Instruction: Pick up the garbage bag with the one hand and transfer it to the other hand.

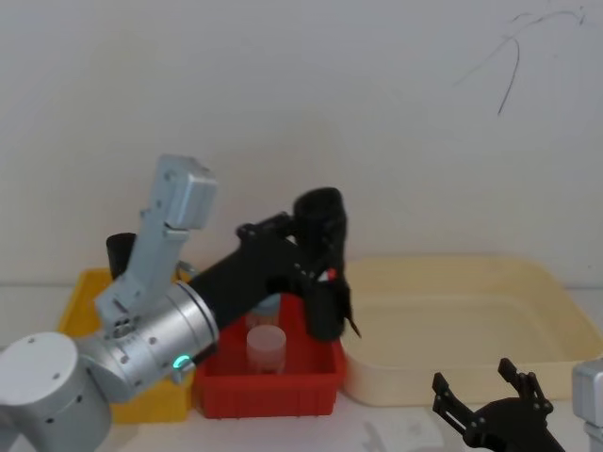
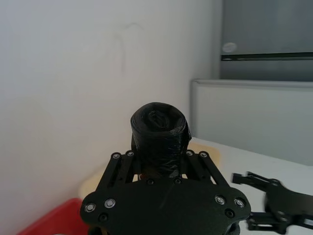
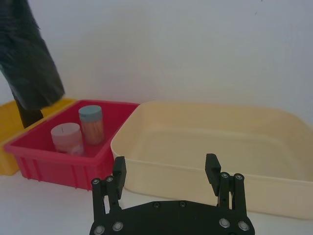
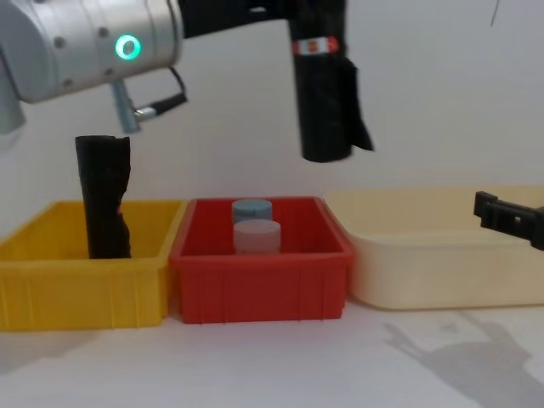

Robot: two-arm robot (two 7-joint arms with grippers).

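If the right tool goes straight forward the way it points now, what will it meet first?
Probably the near wall of the cream tub, which lies directly ahead of the open right tool; depth is uncertain.

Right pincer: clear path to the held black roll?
Likely yes: black rolled garbage bag hangs from left pincer above red plastic bin, lower half bare; nothing between it and open right pincer.

The white table (image 4: 272,365) bears a yellow bin (image 4: 81,293), red bin (image 4: 259,293) and cream tub (image 4: 442,276) abreast.
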